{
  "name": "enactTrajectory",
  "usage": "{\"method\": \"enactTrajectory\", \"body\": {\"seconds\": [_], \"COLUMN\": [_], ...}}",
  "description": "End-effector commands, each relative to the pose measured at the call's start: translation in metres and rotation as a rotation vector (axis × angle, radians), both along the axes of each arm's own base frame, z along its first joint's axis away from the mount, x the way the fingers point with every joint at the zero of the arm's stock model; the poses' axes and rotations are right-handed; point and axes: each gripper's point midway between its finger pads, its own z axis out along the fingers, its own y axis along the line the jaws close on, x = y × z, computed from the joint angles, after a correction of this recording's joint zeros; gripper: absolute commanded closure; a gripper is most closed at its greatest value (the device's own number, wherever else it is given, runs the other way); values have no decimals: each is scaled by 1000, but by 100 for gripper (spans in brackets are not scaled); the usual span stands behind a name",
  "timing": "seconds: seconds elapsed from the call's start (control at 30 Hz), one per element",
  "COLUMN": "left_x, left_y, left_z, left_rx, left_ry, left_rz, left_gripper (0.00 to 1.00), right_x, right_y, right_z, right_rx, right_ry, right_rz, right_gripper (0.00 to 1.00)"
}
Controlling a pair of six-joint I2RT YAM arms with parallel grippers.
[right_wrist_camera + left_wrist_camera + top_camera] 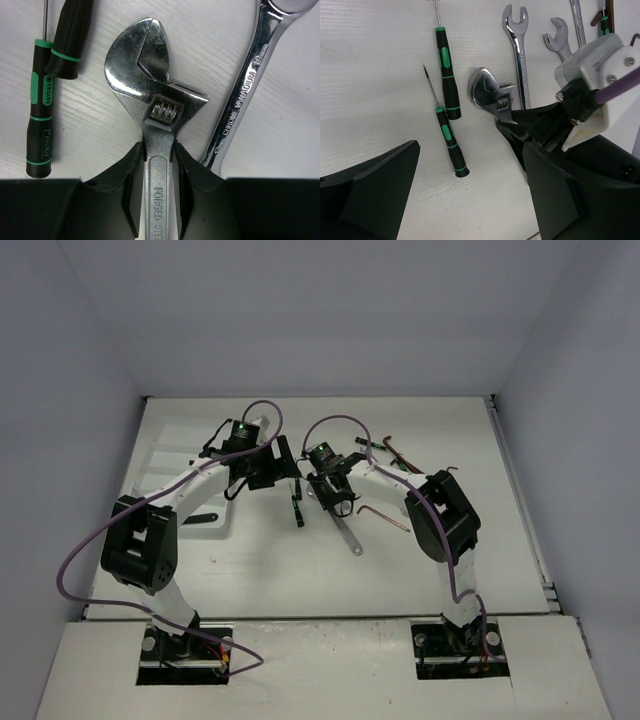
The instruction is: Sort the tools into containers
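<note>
white table [280,580] | tray [168,453] contents unclear | right pincer [159,150] clamps adjustable wrench [150,90]

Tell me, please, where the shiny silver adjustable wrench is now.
Right wrist view, centre: the adjustable wrench lies on the white table, handle in the right gripper, between a green-black screwdriver on its left and a chrome open-end wrench on its right.

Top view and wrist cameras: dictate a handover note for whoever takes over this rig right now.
Left gripper: open, empty, above the two screwdrivers.
Right gripper: shut on the adjustable wrench, at its shaft.
Silver wrenches and hex keys lie loose on the table.
White tray at left, contents mostly hidden behind the left arm.
Remaining: all these tools into tray slots.
</note>
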Motion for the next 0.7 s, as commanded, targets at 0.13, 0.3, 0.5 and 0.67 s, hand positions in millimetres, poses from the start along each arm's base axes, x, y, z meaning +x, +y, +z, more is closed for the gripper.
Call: {"method": "enactTrajectory", "body": {"seconds": [0.13,0.3,0.5,0.67], "left_x": [18,20,26,29], "left_y": [-16,-19,-31,-36], "left_z": [33,31,24,13], "left_rx": [-81,-97,-145,-163], "left_ry": [-91,-93,-94,-82], "left_rz": [-14,-23,-54,-69], "left_gripper": [18,18,18,18], "right_x": [22,23,22,20], "right_y": [24,27,30,35], "right_z": [76,82,89,96], "right_rx": [159,177,202,237], "right_ry": [-175,-184,-196,-204], "right_rz": [28,37,51,75], "right_gripper": [100,100,100,100]}}
